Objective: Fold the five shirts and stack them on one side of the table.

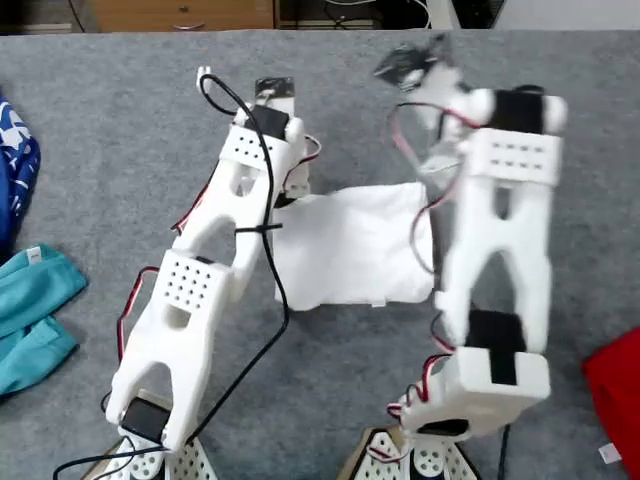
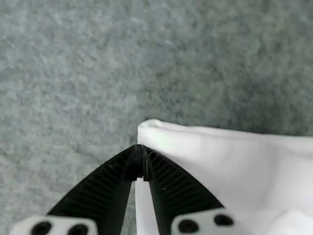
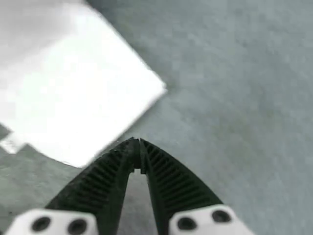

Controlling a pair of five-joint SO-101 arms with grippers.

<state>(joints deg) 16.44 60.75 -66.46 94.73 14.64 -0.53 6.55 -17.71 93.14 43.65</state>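
High view: white shirt point(image 1: 350, 250) lies partly folded mid-table point(image 1: 120, 130), between my two arms. Left gripper point(image 2: 140, 164) is at the shirt's far left corner. In the left wrist view I see its jaws closed tip to tip, with white cloth showing between the fingers point(image 2: 105, 188) just behind the tips. I read that as a pinch on the shirt's edge. The corner beside the tips curls up a little. Right gripper point(image 3: 137, 157) sits beyond the shirt's far right corner, over bare grey table. Its jaws are pressed together with nothing in them, clear of the cloth. Teal shirt point(image 1: 35, 300) and blue patterned shirt point(image 1: 15, 165) lie well off to the shirt's left. Red shirt point(image 1: 615, 385) lies well off to its right.
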